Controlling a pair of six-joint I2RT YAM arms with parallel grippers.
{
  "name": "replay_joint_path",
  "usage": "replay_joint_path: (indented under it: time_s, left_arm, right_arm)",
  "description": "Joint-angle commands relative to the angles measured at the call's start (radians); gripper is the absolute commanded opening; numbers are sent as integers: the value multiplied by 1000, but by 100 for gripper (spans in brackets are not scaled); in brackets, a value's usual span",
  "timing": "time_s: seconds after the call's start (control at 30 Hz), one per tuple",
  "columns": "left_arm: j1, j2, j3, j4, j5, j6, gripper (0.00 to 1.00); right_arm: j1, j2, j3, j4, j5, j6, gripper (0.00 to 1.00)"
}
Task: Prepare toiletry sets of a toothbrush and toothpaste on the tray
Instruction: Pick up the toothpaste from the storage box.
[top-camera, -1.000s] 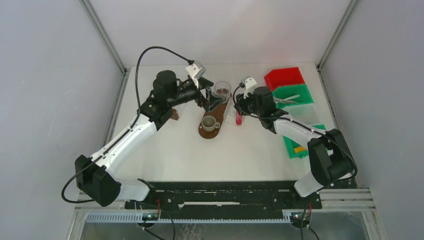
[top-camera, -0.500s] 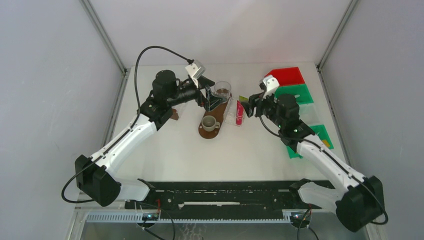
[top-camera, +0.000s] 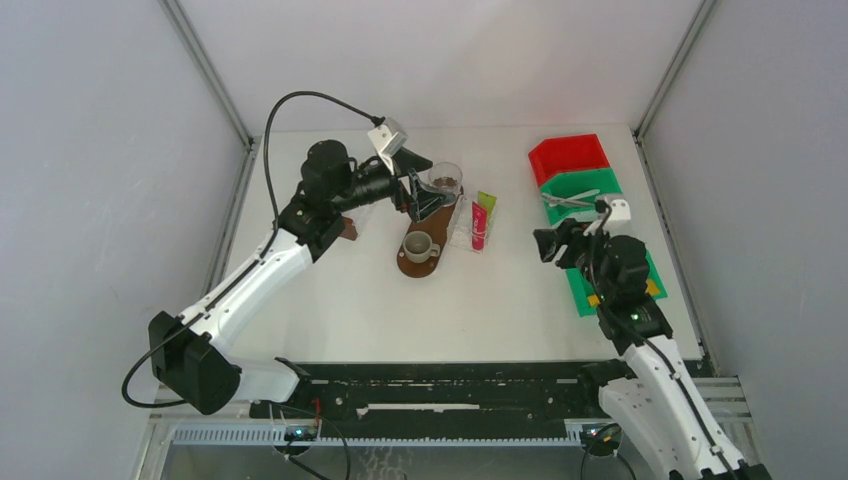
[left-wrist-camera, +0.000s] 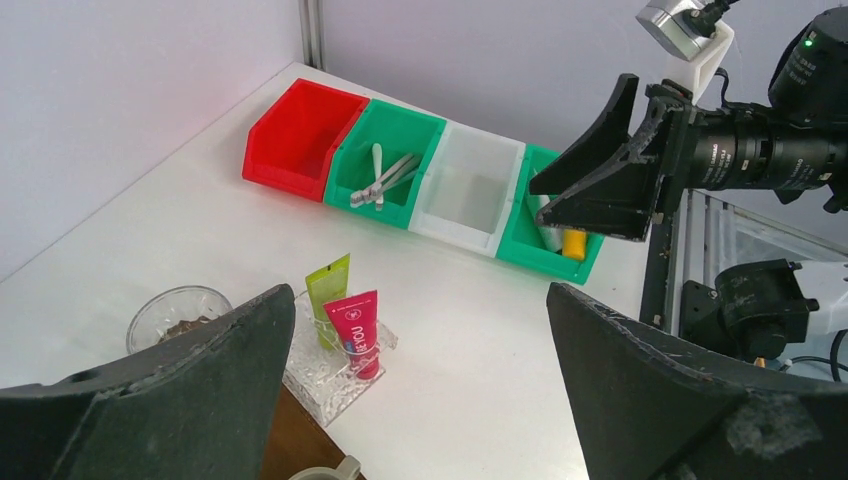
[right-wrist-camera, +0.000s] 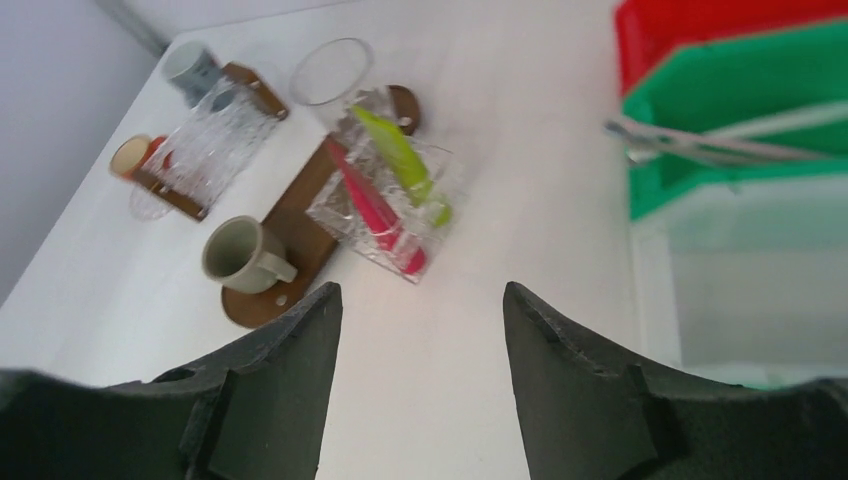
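Hovering right tool (right-wrist-camera: 418, 300) released, empty; open table (right-wrist-camera: 470, 400) between it and toothpaste (right-wrist-camera: 372, 208); left tool (left-wrist-camera: 418, 297) spread, empty.

- toothpaste: 2, a pink-red tube (left-wrist-camera: 358, 325) and a lime green tube (left-wrist-camera: 327, 290)
- clear tray (left-wrist-camera: 322, 388) holding them: 1
- bins: 4, namely red bin (left-wrist-camera: 285, 165), green bin (left-wrist-camera: 368, 208), clear bin (left-wrist-camera: 455, 232), second green bin (left-wrist-camera: 545, 262)
- white toothbrushes (left-wrist-camera: 385, 178): at least 2, exact count unclear
- wooden boards: 2, long board (right-wrist-camera: 290, 215) and short board (right-wrist-camera: 165, 195)
- grey cups: 2, handled mug (right-wrist-camera: 240, 255) and plain cup (right-wrist-camera: 190, 65)
- glasses: 2, smooth glass (right-wrist-camera: 332, 72) and cut-glass tumbler (right-wrist-camera: 215, 125)
- orange cup (right-wrist-camera: 135, 155): 1
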Motion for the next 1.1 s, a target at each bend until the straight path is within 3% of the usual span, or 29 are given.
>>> replay_joint_path:
  time_s: [0.0, 0.23, 0.4, 0.6, 0.67, 1.0, 1.07]
  left_arm:
    - [3, -38, -33, 59, 21, -22, 100]
    - [4, -37, -34, 60, 25, -25, 100]
    - [3, -34, -32, 69, 33, -31, 100]
    - [4, -34, -34, 70, 35, -30, 100]
    - [4, -35, -35, 69, 35, -30, 100]
    - [4, -31, -34, 68, 35, -28, 100]
    - [3, -31, -34, 68, 34, -26, 100]
  right_arm:
    - [-72, -67, -6, -145, 133, 151, 68]
    - [-180, -90, 8, -343, 447, 372, 67]
    - [-269, 22, 66, -526, 626, 496, 67]
    - [-425, 80, 37, -458, 556, 442, 63]
    - [-467, 103, 29, -406, 526, 409, 53]
    - [-554, 270, 31, -294, 460, 390, 43]
    - [-566, 292, 31, -276, 450, 388, 36]
